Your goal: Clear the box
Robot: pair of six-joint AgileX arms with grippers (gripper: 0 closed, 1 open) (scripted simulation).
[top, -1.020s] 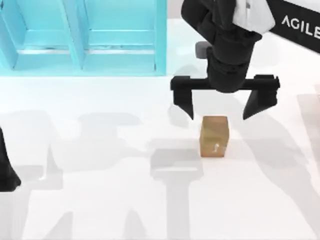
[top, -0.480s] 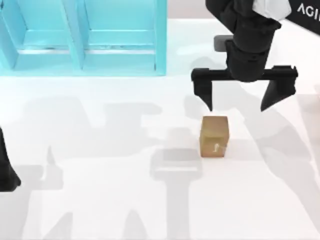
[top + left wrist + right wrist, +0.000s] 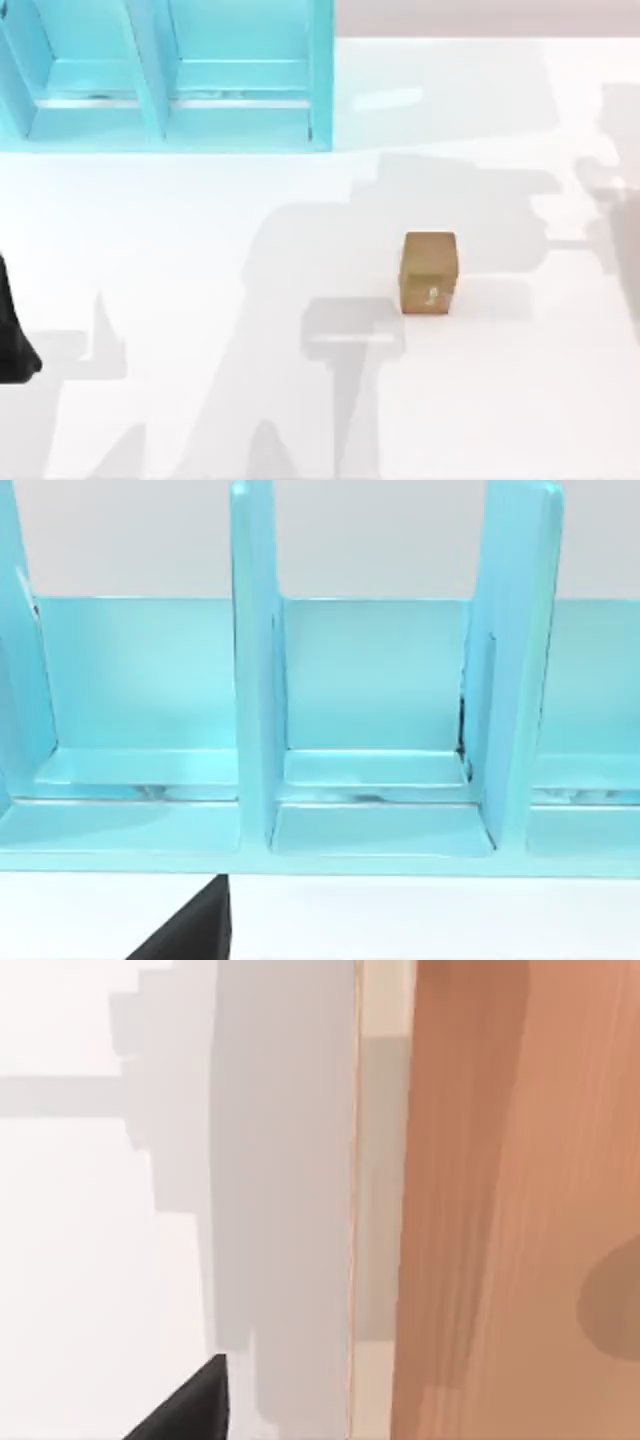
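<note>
Neither claw's state can be told. The small brown box (image 3: 430, 272) sits alone on the white desk (image 3: 200, 400), right of centre and well apart from the blue shelf unit (image 3: 170, 90) at far left. It looks set down, so clearing seems done or nearly so. The left arm (image 3: 12, 340) rests at the left edge.

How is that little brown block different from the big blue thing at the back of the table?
The brown block is small, the blue rack far larger. The brown block is a closed solid cube; the blue rack is open, split by upright dividers into compartments. The brown block sits alone right of the table's middle, the blue rack at the far left. Both rest on the white table.
</note>
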